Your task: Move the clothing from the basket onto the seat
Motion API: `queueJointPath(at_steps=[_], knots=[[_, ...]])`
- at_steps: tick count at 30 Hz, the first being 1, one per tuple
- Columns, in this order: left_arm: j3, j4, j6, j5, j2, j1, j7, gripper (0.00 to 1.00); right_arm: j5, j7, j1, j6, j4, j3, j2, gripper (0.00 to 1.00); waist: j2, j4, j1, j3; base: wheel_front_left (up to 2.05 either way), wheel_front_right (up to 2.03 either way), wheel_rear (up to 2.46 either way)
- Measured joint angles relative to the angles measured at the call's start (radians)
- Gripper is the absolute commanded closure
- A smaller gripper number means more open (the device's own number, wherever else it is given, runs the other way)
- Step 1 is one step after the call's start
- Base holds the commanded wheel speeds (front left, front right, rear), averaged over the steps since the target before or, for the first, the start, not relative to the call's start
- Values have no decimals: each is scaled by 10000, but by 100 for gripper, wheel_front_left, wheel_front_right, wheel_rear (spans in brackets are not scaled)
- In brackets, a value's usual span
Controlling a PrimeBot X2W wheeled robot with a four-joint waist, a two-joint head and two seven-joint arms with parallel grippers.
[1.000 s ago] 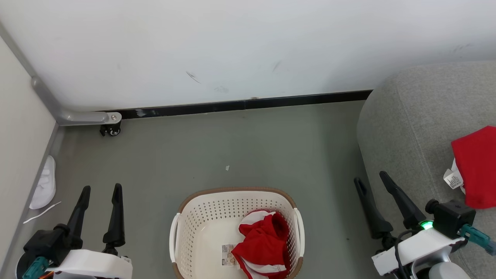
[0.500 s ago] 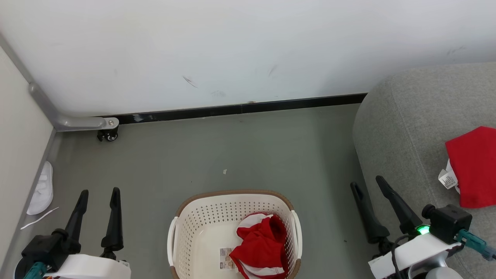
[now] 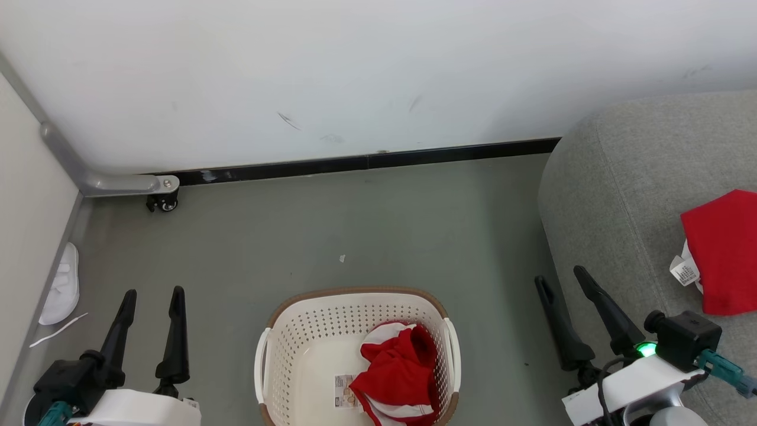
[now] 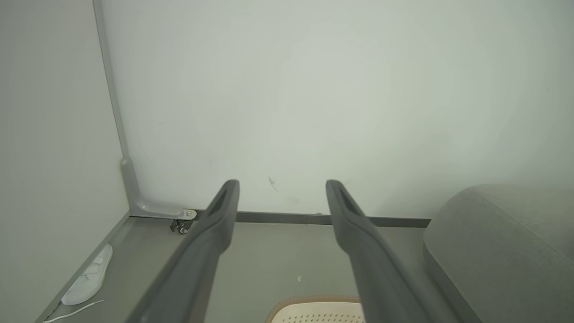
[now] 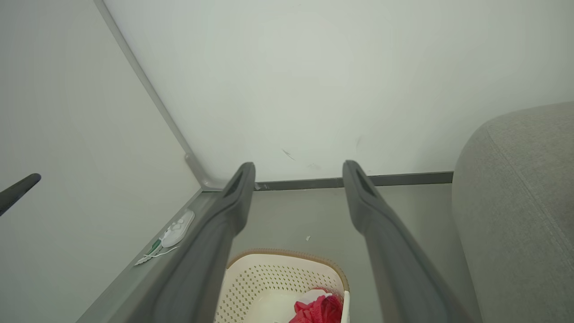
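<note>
A: Left gripper (image 3: 154, 291): fingers spread, nothing between them, hovering near-left over the floor (image 3: 355, 213). Right gripper (image 3: 559, 274): same, spread and empty, near-right, just off the seat's (image 3: 615, 195) left edge.

B: Touching anything?

A: No. Both are apart from the basket (image 3: 355, 291), which sits on the floor between them, near centre.

B: Clothing?

A: Split. One red garment (image 3: 724, 254) lies on the seat, far right, white label (image 3: 683, 272) at its left edge. A second garment (image 3: 399, 373), red with white stripes, is crumpled in the basket's right half, beside the sticker (image 3: 346, 391) on the bottom.

B: More under it?

A: Can't tell; the basket's near end is cut off in the head view. The left half of the bottom looks bare.

B: Progress?

A: Roughly halfway, I'd judge: one piece on the seat, at least one left. Next is a reach down into the basket, probably by the right gripper, since it's on the seat side.

B: Distractors?

A: White shoe (image 3: 59, 284) on the floor by the left wall (image 3: 23, 207). Not part of the task.
</note>
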Motion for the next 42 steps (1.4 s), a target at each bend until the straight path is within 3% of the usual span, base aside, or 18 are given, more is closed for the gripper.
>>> queueJointPath(at_steps=[29,42], knots=[[134,276,-276,520,-115,-26,0,0,-456,0,-22,0,-242,-573,79,0,0,-257,0,716,0,0,0],[-270,324,-366,652,-104,-329,0,0,-550,0,-100,0,-347,-476,211,0,0,-516,0,1374,0,0,0]])
